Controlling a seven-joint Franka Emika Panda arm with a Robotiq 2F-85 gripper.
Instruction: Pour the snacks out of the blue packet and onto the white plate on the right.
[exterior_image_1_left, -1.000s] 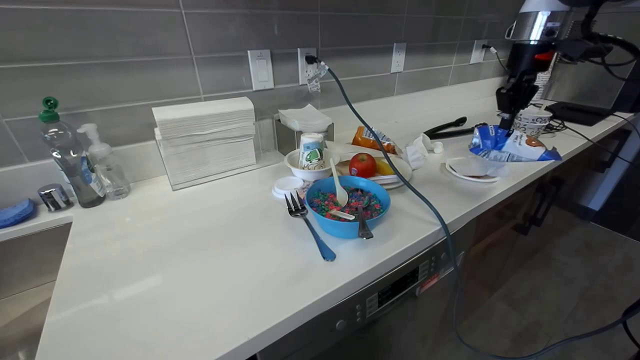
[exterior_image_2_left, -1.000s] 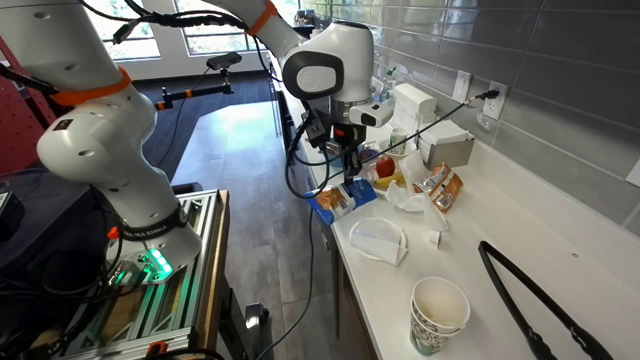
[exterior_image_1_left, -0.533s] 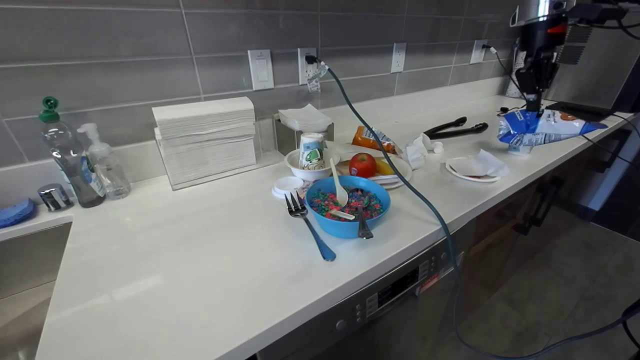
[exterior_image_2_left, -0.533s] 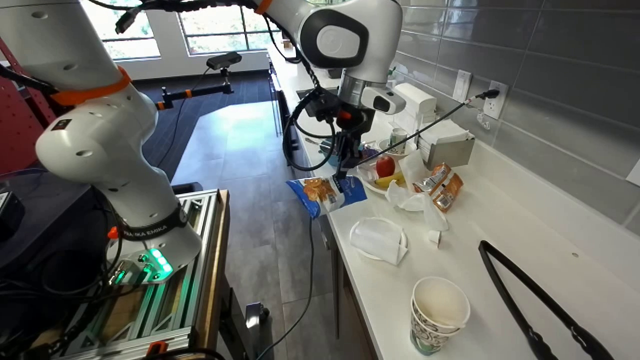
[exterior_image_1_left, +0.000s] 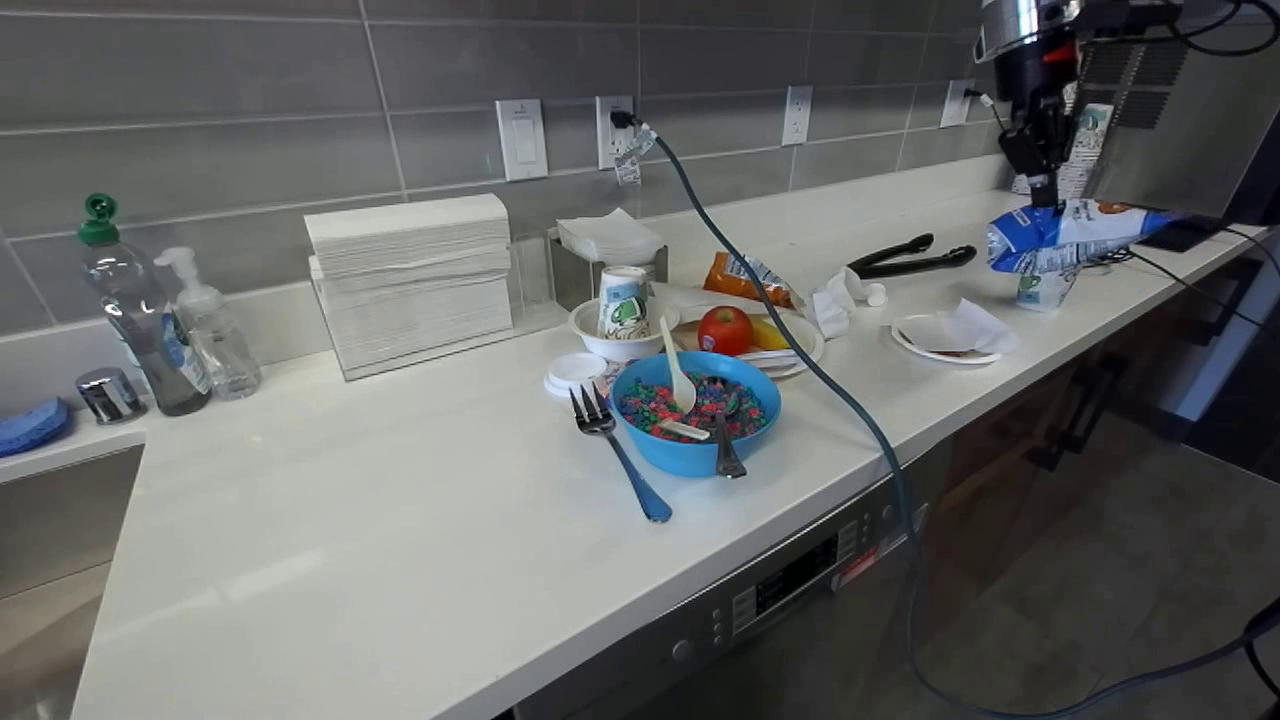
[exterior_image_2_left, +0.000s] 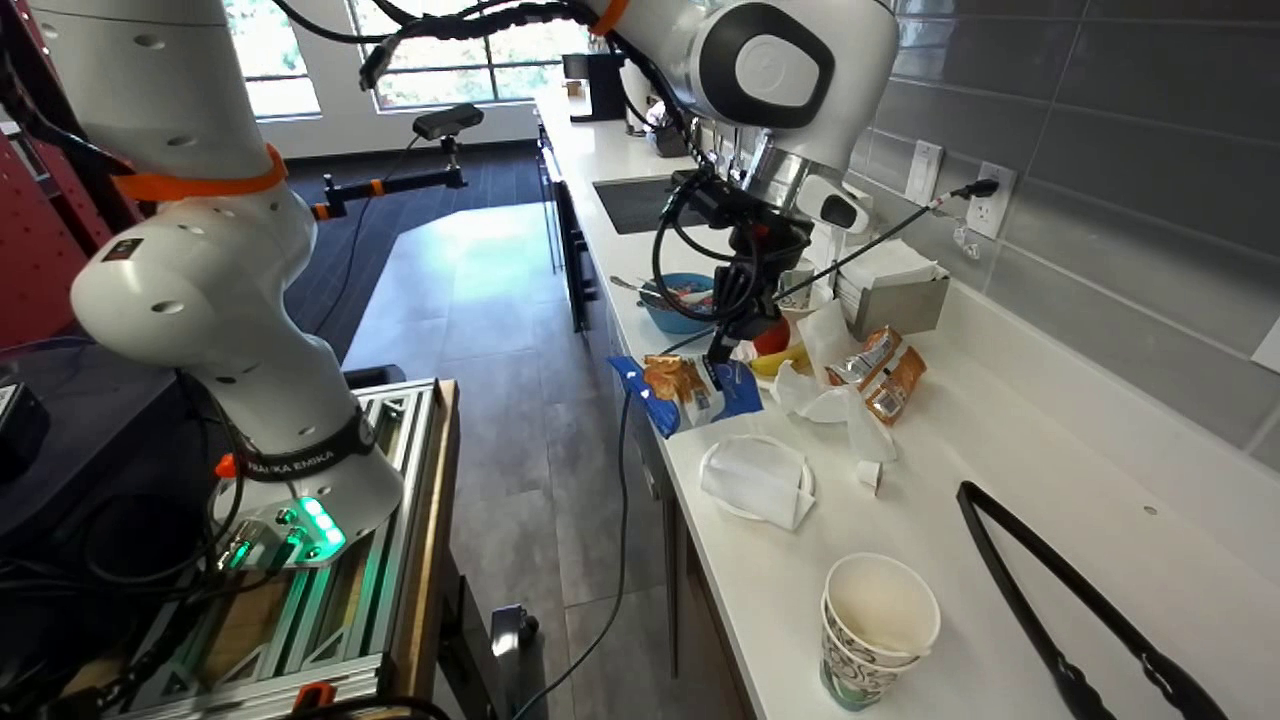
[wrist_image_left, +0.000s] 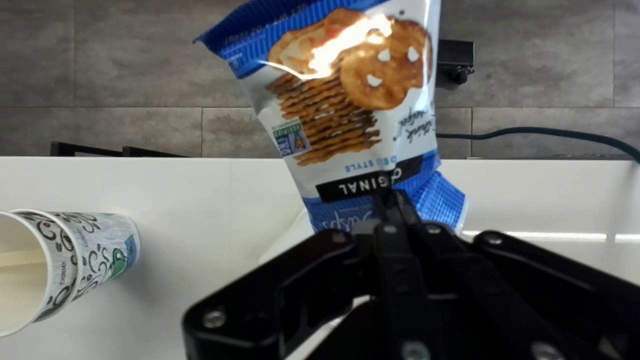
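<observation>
The blue packet (exterior_image_1_left: 1085, 235) is held above the counter near its front edge. It lies roughly level, and it also shows in an exterior view (exterior_image_2_left: 690, 392) and in the wrist view (wrist_image_left: 320, 130). My gripper (exterior_image_1_left: 1043, 195) is shut on its blue end; its fingertips also show in an exterior view (exterior_image_2_left: 722, 350) and in the wrist view (wrist_image_left: 392, 200). The white plate (exterior_image_1_left: 908, 346) sits on the counter, partly covered by white paper; it shows in an exterior view (exterior_image_2_left: 775, 448). A small brownish strip shows under the paper. I cannot tell whether it is snacks. An open end of the packet is not visible.
Stacked paper cups (exterior_image_2_left: 865, 680) stand beyond the plate. Black tongs (exterior_image_2_left: 1040, 580) lie toward the wall. A crumpled orange packet (exterior_image_2_left: 890, 400), an apple (exterior_image_1_left: 725, 330) and a blue bowl (exterior_image_1_left: 680, 458) are nearby. A cord (exterior_image_1_left: 850, 400) hangs across the counter.
The gripper carried the packet away from over the plate toward the cups and slightly up, then shifted a little back. The wrist is now more tilted. The plate has not moved.
</observation>
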